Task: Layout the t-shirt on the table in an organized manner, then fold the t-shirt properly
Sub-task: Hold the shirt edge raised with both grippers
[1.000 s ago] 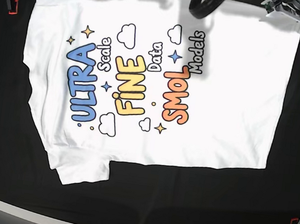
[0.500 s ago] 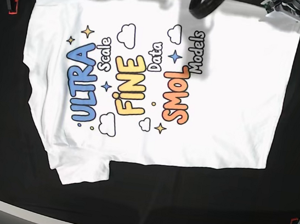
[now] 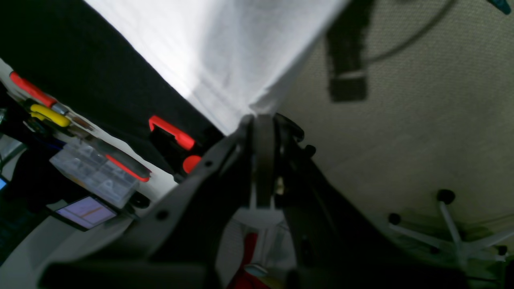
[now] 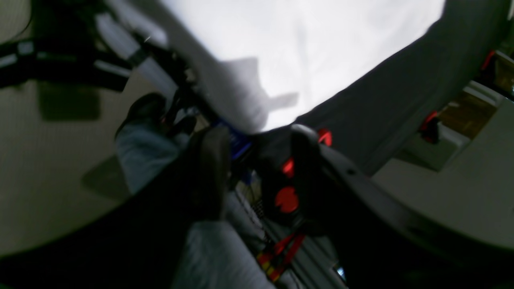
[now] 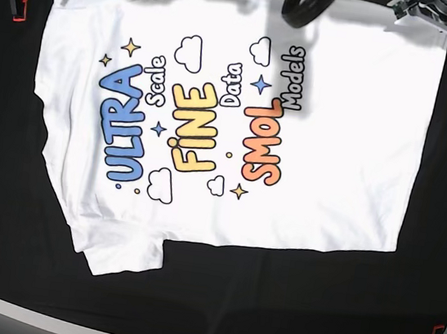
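Jaws clenched on a shirt (image 5: 238,119) corner, your left gripper (image 3: 263,120) pins the hem at the table's (image 5: 271,305) far edge, while your right gripper (image 4: 257,136) stands released beside the opposite far corner. Print up, the shirt lies flat, its long axis running side to side, one sleeve bunched nearest you.

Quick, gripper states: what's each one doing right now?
Left gripper: closed on the white printed cotton t-shirt's corner.
Right gripper: open, holding nothing.
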Available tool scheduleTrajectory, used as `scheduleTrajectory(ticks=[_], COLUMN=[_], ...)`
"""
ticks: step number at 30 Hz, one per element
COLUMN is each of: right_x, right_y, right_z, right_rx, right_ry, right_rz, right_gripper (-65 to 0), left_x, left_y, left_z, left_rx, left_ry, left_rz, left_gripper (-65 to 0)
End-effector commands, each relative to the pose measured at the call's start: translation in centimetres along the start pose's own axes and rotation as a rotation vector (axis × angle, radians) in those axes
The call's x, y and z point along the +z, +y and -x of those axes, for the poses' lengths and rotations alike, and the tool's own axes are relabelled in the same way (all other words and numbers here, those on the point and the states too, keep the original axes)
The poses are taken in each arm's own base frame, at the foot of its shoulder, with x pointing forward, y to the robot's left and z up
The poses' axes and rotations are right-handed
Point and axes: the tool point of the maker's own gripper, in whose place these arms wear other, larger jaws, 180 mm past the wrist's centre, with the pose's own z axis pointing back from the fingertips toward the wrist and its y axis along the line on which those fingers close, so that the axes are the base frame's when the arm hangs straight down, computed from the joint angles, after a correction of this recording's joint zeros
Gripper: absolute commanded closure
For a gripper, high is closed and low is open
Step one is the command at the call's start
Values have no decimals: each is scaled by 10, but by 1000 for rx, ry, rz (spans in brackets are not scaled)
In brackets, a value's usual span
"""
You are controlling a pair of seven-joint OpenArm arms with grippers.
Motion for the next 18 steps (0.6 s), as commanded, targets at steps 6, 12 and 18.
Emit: scheduleTrajectory(ticks=[6,12,18], right_x=[2,1,-18], right_y=[6,9,16], right_z=[-13,-10,15], right_rx=[52,53,81], right_ry=[-79,-68,13], right_rz=[-38,-54,-58], right_gripper=[-343,-343,-343], left_x=[3,3,3], left_y=[7,7,7], left_z=[3,3,3], left_rx=[-5,-5,-5], left_ry=[10,9,9], left_rz=[-25,-25,-25], left_gripper=[0,0,0])
